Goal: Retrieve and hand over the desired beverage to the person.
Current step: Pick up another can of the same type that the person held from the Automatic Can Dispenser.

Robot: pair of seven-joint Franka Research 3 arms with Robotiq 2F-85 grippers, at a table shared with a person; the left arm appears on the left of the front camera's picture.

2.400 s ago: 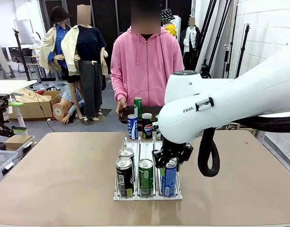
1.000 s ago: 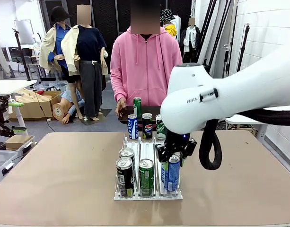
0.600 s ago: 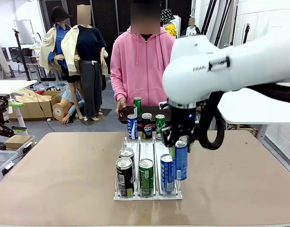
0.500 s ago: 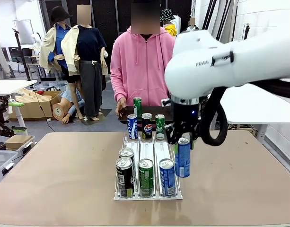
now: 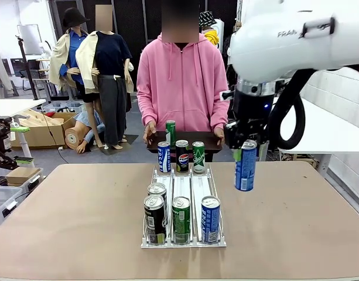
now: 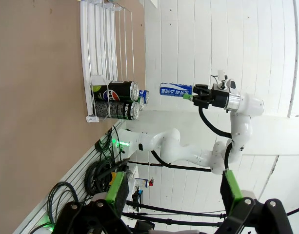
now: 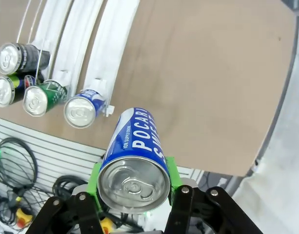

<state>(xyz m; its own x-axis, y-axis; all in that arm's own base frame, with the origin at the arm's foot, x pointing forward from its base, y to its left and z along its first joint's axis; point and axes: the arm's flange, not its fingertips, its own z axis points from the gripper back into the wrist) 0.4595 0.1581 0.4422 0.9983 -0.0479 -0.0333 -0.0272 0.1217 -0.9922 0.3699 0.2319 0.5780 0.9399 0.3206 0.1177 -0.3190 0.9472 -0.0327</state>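
Note:
My right gripper point(image 5: 248, 144) is shut on the top of a blue Pocari Sweat can point(image 5: 245, 167), which hangs upright in the air to the right of the white can rack point(image 5: 183, 241). In the right wrist view the green pads point(image 7: 95, 178) clamp the can point(image 7: 134, 146) on both sides, high above the table. The person point(image 5: 180, 76) in a pink hooded sweatshirt stands at the far side, hands on a dark tray point(image 5: 207, 136). The left wrist view shows my left gripper point(image 6: 172, 191) open and empty, far from the held can point(image 6: 176, 90).
At the rack's front stand a black can point(image 5: 154, 218), a green can point(image 5: 180, 219) and a blue can point(image 5: 210, 218), with one more point(image 5: 157, 192) behind. Three cans point(image 5: 182, 156) stand at the rack's far end, a tall green can point(image 5: 170, 132) behind them. Bare table lies right of the rack.
My right arm has lifted the blue can out of the rack's right lane and carried it up and to the right. Another blue can now stands at that lane's front.

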